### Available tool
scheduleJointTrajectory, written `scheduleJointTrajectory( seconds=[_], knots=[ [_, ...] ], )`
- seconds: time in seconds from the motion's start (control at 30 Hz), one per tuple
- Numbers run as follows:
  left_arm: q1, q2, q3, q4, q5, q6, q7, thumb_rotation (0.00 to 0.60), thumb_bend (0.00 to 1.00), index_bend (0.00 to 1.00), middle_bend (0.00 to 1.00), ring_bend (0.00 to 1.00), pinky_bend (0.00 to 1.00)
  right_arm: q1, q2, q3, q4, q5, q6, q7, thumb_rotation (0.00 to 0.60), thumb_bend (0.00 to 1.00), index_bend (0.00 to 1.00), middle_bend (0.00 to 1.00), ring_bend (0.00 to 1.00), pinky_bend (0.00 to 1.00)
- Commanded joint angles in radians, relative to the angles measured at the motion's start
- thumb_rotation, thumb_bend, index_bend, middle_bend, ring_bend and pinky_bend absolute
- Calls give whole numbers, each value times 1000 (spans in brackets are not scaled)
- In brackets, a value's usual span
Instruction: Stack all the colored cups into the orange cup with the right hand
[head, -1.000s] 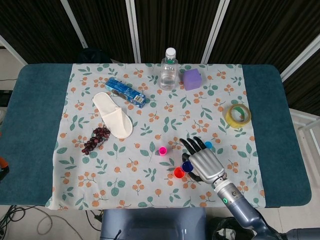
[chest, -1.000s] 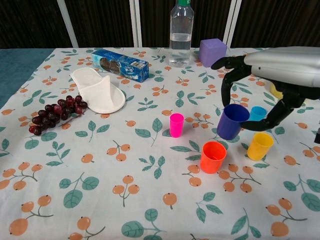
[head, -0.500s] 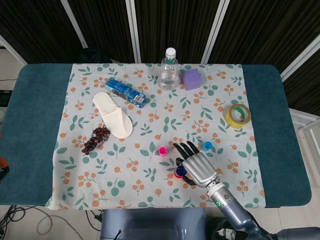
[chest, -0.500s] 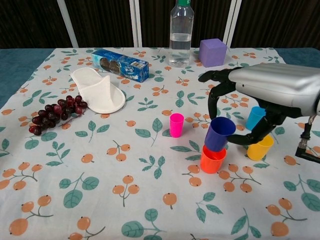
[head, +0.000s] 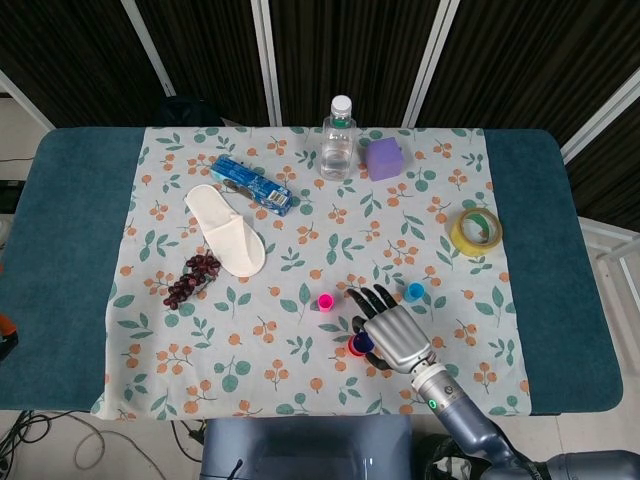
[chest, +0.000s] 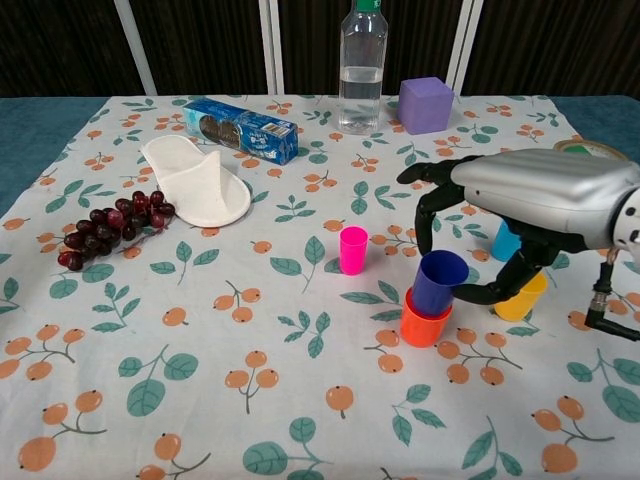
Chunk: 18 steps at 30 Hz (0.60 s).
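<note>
Floral cloth; metallic right hand (chest: 530, 205) nests smooth blue cup (chest: 438, 283) into orange cup (chest: 424, 329).

**Colours on the surface**

We see a white cloth (chest: 200, 330) printed with green leaves and orange berries, over a teal surface (head: 70, 250). The cups run orange (chest: 425, 326), dark blue (chest: 438, 282), pink (chest: 352, 249), yellow (chest: 522, 298) and light blue (chest: 505, 241). Our right hand (chest: 530, 195) is silver with black fingers (chest: 428, 215). Further off lie a white slipper (chest: 195, 180), dark red grapes (chest: 105, 228), a blue box (chest: 240, 128), a clear bottle (chest: 362, 65) with a white cap in the head view, a purple cube (chest: 425, 104) and yellow tape (head: 474, 231).
</note>
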Motion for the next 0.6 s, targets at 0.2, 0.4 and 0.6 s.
scheduleJointTrajectory(
  seconds=[0.2, 0.4, 0.6],
  knots=[
    [0, 1, -1, 1, -1, 0, -2, 600, 755, 128, 8, 0, 0, -3, -10, -1, 10, 7, -9, 2, 600, 381, 470, 0, 0, 14],
    [0, 1, -2, 2, -1, 2, -3, 600, 755, 128, 8, 0, 0, -4, -20, -3, 27, 24, -15, -9, 600, 382, 88, 0, 0, 14],
    [0, 1, -3, 1, -3, 1, -4, 600, 755, 128, 8, 0, 0, 0, -9, -1, 12, 80, -25, -35, 600, 381, 0, 0, 0, 14]
  ],
)
